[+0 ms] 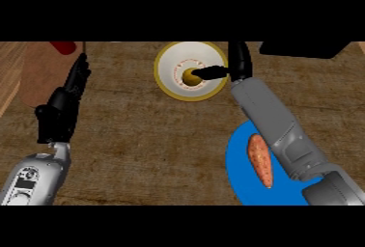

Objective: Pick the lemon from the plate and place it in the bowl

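Note:
A white bowl (171, 65) with a yellow rim stands at the far middle of the counter. The small yellow lemon (188, 78) sits at the bowl's centre. My right hand (239, 60) hangs over the bowl's right rim, and its black fingers (211, 73) curl leftward onto the lemon and cover part of it. A blue plate (239, 164) lies at the near right, partly under my right forearm. My left hand (65, 96) rests at the left with straight fingers pointing away and holds nothing.
An orange sweet potato (260, 166) lies on the blue plate. A brown cutting board (32, 79) with a red item (63, 47) at its far end sits at the far left. A black object (296, 48) stands at the far right.

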You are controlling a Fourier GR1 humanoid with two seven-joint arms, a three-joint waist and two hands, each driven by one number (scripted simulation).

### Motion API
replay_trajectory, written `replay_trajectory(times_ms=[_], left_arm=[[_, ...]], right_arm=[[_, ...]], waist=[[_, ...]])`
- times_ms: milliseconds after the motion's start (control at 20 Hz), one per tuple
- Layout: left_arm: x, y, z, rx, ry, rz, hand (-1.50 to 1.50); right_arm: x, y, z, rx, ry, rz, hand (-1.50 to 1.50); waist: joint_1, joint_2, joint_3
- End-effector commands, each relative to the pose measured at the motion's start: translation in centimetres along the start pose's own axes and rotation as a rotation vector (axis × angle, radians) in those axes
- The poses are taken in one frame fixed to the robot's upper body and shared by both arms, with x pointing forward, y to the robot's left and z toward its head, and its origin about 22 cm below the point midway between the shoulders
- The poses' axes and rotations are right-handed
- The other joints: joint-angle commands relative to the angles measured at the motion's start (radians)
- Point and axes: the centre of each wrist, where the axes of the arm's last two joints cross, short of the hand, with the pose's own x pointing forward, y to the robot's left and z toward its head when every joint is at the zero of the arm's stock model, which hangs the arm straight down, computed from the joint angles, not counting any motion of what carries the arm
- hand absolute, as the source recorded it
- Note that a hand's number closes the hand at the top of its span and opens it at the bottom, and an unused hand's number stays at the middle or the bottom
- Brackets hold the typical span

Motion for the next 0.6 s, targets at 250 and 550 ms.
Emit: replay_trajectory(times_ms=[250, 550], left_arm=[[-0.5, 0.5, 0.9, 0.031, 0.035, -0.015, 0.0], [-1.6, 2.0, 2.4, 0.043, 0.046, -0.015, 0.0]], right_arm=[[-5.2, -5.2, 0.1, 0.024, -0.019, -0.22, -1.5], [-7.9, -6.2, 1.6, 0.137, -0.04, -0.305, -1.5]], waist=[[-0.044, -0.025, -0.001], [-0.06, -0.033, -0.002]])
